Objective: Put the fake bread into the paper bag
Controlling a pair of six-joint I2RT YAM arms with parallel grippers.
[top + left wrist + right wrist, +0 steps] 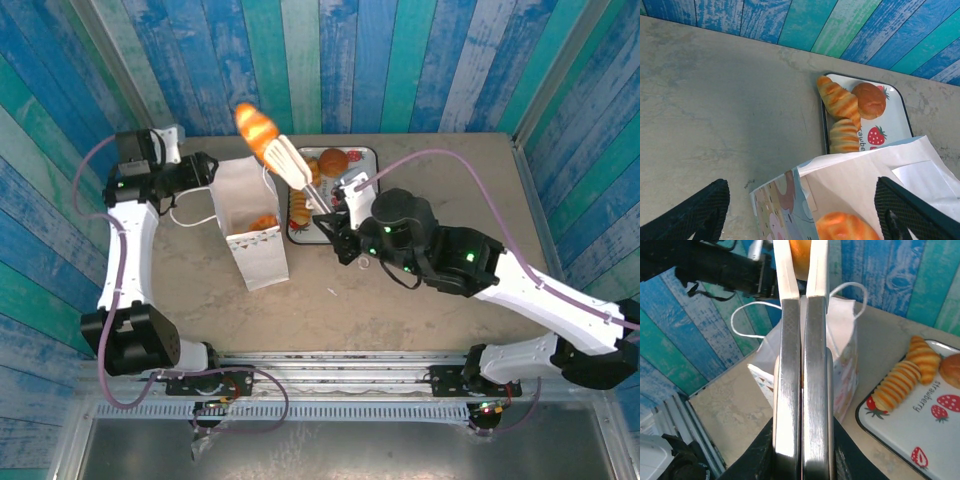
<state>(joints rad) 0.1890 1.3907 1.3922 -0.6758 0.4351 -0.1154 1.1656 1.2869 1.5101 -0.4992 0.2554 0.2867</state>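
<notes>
Fake bread [256,127] in tongs [790,390], mostly hidden in right wrist view; right gripper [802,460] clamps tongs; left gripper [802,215] open.

The white paper gift bag [855,180] carries a pastel cartoon print in pink, tan and pale blue on its face. At its one o'clock in the left wrist view, the white rectangular tray [890,125] has a dark rim and red strawberry prints with green leaves. The glossy golden croissants [839,100] are striped orange, and the round bun [869,100] is plain reddish-brown. The pastry inside the bag [847,227] is bright orange. The white-tipped silver metal tongs [802,390] hold a yellow-orange piece [256,127]. The left gripper [802,182] has black cross-hatched fingers [695,210]. The wall planks [400,60] are streaked blue, teal and green, and the tabletop [450,330] is mottled grey-beige.
</notes>
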